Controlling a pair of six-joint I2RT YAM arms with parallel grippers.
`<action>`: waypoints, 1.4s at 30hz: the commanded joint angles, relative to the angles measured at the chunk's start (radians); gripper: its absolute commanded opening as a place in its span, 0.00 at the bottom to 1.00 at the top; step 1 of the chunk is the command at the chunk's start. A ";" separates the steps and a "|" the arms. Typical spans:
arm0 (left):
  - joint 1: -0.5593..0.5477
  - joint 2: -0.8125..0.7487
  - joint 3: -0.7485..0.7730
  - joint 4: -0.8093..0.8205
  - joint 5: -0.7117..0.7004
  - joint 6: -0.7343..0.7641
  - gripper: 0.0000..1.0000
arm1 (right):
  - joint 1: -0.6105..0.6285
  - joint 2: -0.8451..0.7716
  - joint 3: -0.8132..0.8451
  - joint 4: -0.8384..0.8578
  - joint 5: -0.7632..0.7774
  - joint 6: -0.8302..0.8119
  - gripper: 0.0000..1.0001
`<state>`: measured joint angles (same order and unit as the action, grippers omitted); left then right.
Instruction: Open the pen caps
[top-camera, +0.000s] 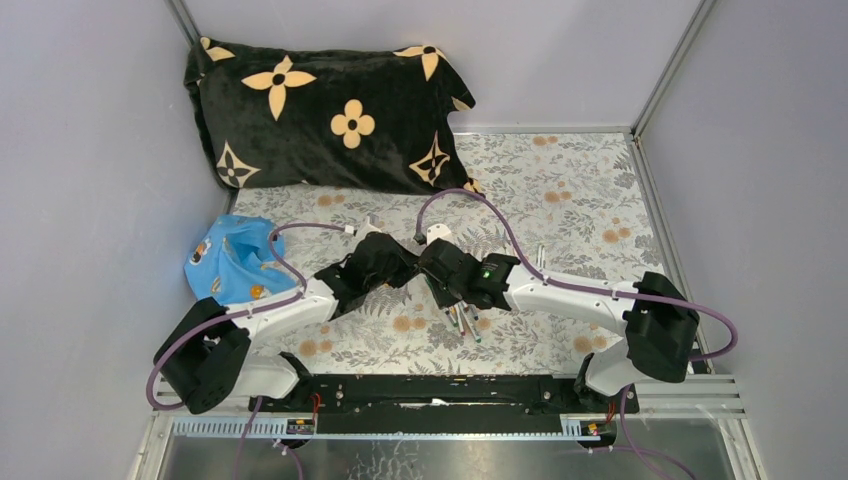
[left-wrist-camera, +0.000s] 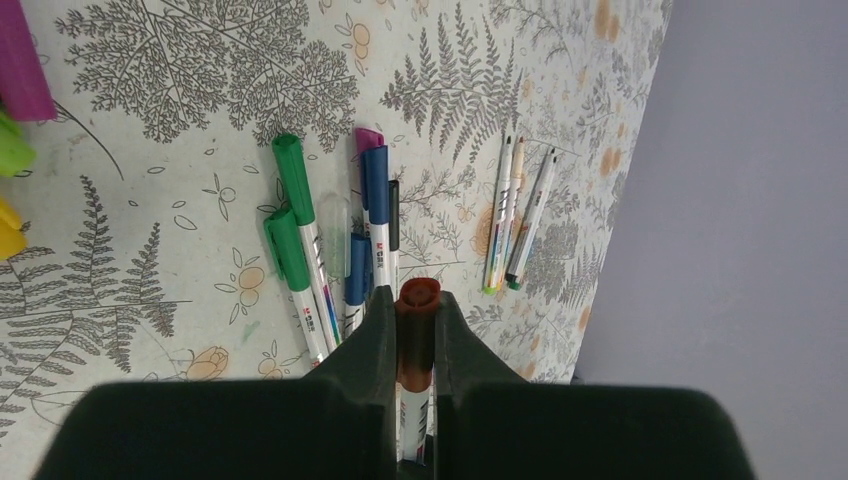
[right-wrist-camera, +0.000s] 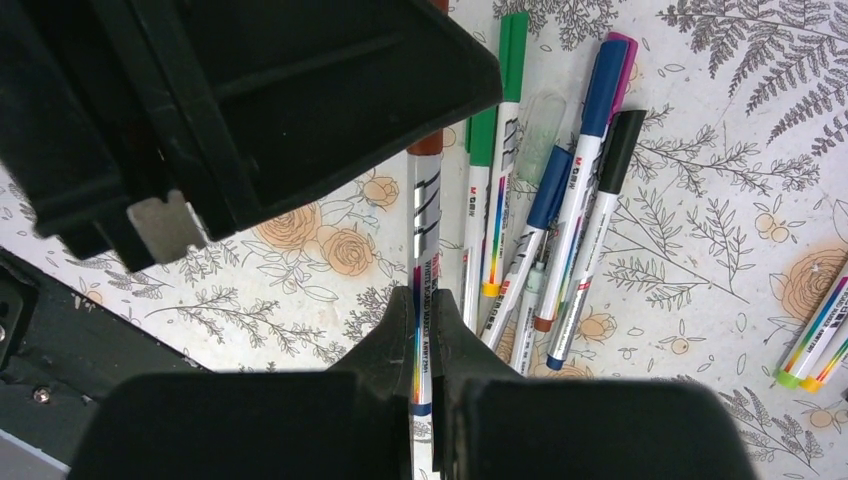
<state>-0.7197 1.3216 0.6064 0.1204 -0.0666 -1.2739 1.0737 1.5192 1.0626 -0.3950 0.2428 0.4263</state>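
Now both grippers hold one pen between them, over the table (top-camera: 560, 190). Closest to the arms, the right gripper (right-wrist-camera: 425, 312) is squeezed tight on the white barrel of the pen (right-wrist-camera: 424, 215), with just the pen's width between its jaws. A bit further out, the left gripper (left-wrist-camera: 416, 310) is squeezed on the brown cap (left-wrist-camera: 417, 298) at the other end of that pen. The round top of the cap pokes out past the fingertips. I think the job in hand is to pull the cap off. To do that well, both grips should be firm. The two grippers should move straight away from each other along the line of the pen, not up or sideways, so the pen does not bend or slip. A small twist may help if the cap sticks. Just past the held pen lies a pile of pens (left-wrist-camera: 287, 250) with green, blue, purple and black caps on, so the grippers should take care not to bump them. Further off, three thin pens (left-wrist-camera: 515, 215) lie side by side. At the left edge sits a blue cloth (top-camera: 230, 260), and far back a black pillow (top-camera: 330, 110).
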 joint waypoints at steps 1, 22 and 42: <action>-0.007 -0.065 -0.005 0.003 -0.140 -0.031 0.00 | 0.012 -0.045 -0.014 0.021 -0.017 0.019 0.00; 0.193 -0.052 0.085 -0.007 -0.126 -0.174 0.00 | 0.150 -0.193 -0.326 0.132 0.049 0.195 0.00; 0.057 -0.058 -0.001 -0.368 -0.353 0.120 0.06 | -0.058 -0.234 -0.235 -0.061 0.308 0.110 0.00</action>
<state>-0.6483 1.2785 0.6594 -0.1913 -0.3275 -1.1664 1.0916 1.2713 0.8436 -0.4637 0.5152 0.5804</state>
